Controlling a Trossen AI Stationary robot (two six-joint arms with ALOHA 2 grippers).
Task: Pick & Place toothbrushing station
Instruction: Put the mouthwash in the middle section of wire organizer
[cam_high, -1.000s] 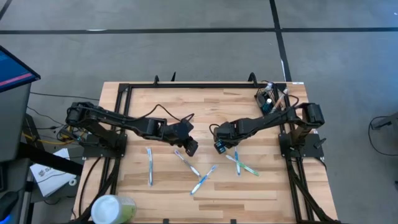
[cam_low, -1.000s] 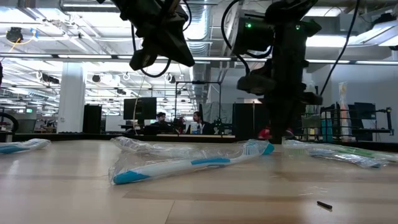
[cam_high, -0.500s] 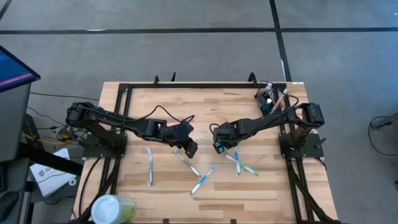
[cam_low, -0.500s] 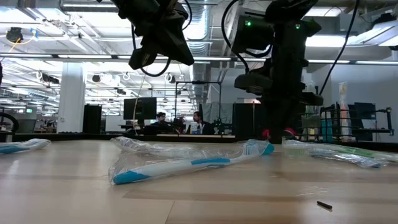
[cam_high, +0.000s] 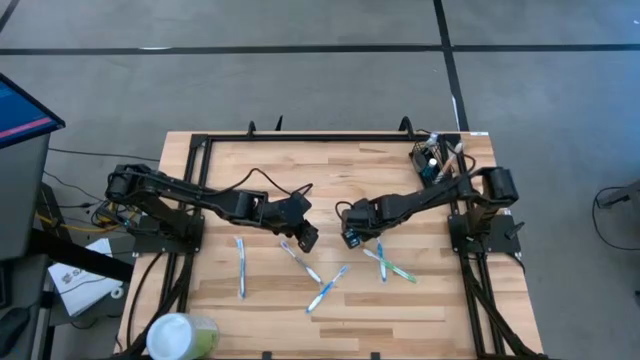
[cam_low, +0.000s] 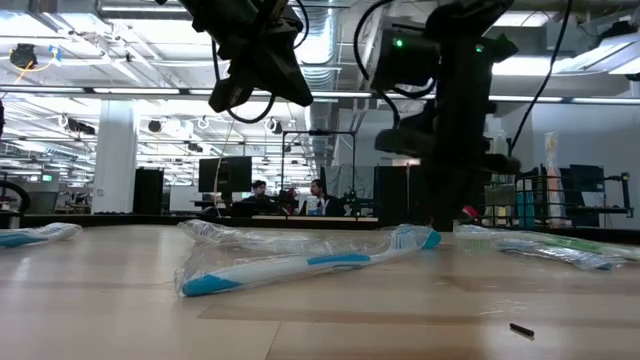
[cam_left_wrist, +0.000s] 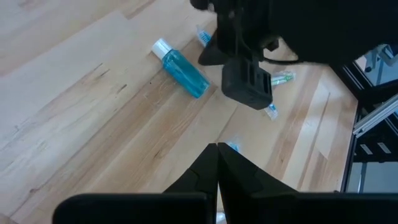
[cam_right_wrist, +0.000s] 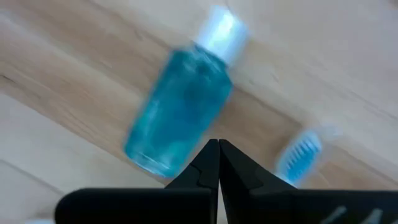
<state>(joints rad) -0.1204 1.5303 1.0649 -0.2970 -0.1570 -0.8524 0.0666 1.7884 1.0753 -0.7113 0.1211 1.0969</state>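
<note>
The toothbrushing station, a small black holder, stands at the table's far right corner, far from both grippers. A clear blue bottle with a white cap lies on its side on the wood at mid-table. My right gripper points down right over the bottle's bottom end, fingers shut; the left wrist view shows it beside the bottle. My left gripper hangs shut above the table, a little left of it, holding nothing. My right gripper's shut fingertips stand over the bottle's bottom end, coming from above. I cannot tell whether they touch it.
Several wrapped toothbrushes lie across the table's near half; one brush head lies right beside the bottle. A pale-green cup with a white lid stands at the near left corner. A black frame rims the table.
</note>
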